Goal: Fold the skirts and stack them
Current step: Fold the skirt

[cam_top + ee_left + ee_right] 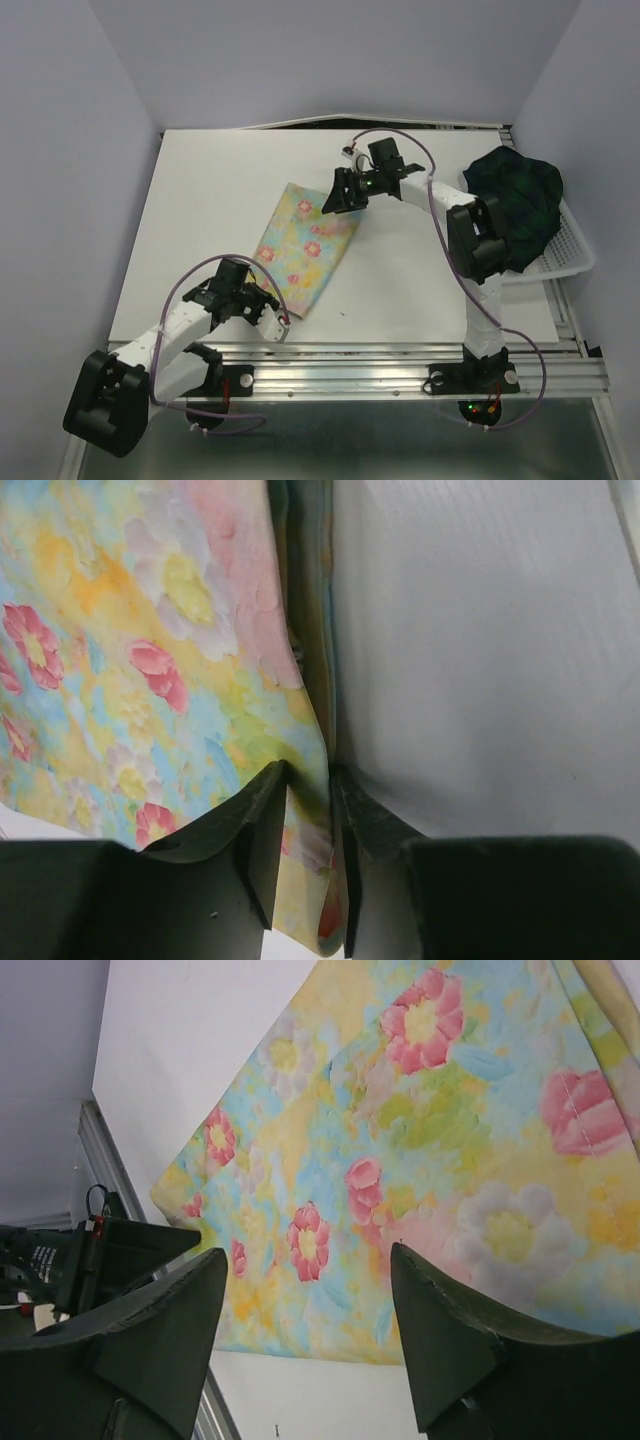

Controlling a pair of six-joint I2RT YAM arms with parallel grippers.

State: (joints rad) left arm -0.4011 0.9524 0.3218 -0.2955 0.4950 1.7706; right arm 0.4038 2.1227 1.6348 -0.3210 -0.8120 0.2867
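Note:
The pale yellow flower-print skirt [305,243] lies folded on the white table, mid-table. My left gripper [283,322] is shut on its near corner; in the left wrist view the cloth [200,650] hangs pinched between the two fingers [245,830]. My right gripper [338,196] is open and empty above the skirt's far edge; the right wrist view looks down on the print [400,1160] between the spread fingers [450,1340]. The dark green-and-navy plaid skirt [520,195] is bunched in the basket at the right.
A white mesh basket [570,250] sits at the table's right edge under the plaid skirt. Grey walls close in the table on the left, back and right. A metal rail [400,372] runs along the near edge by the arm bases.

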